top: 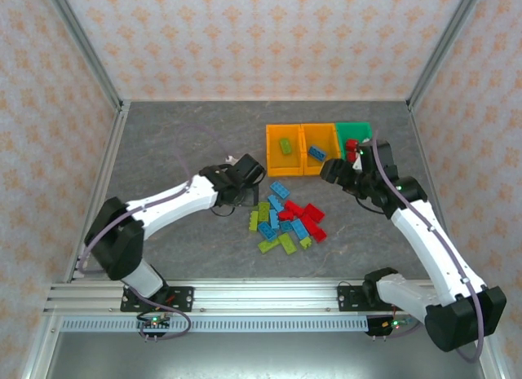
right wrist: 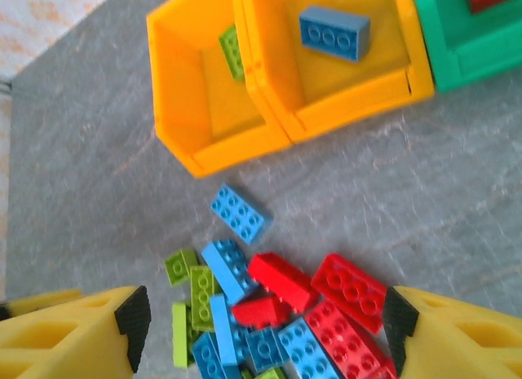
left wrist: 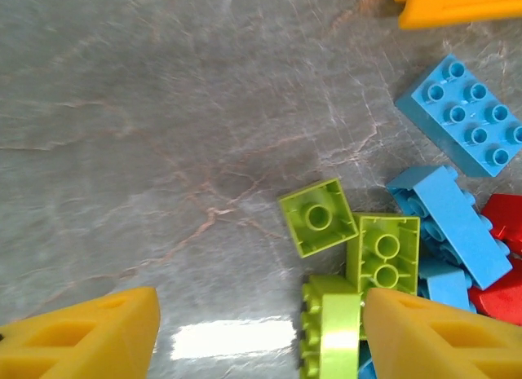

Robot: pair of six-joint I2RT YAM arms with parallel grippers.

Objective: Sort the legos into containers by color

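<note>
The legos lie in a loose pile [top: 285, 220] of lime green, light blue and red bricks at mid-table. My left gripper [top: 247, 187] hangs low at the pile's left edge. In the left wrist view it [left wrist: 261, 338] is open, and a lime brick on its side [left wrist: 330, 330] lies below the right finger [left wrist: 440, 338], well apart from the left one. My right gripper [top: 347, 165] is near the bins. It [right wrist: 265, 334] is open and holds nothing, high above the red [right wrist: 351, 289] and blue [right wrist: 239, 213] bricks.
Three bins stand in a row behind the pile. The left orange-yellow one [top: 272, 151] holds a lime brick [right wrist: 232, 51], the middle orange-yellow one [top: 330, 143] a blue brick [right wrist: 334, 33], and the green one [top: 355, 126] red bricks [top: 351, 144]. Patterned walls enclose the table.
</note>
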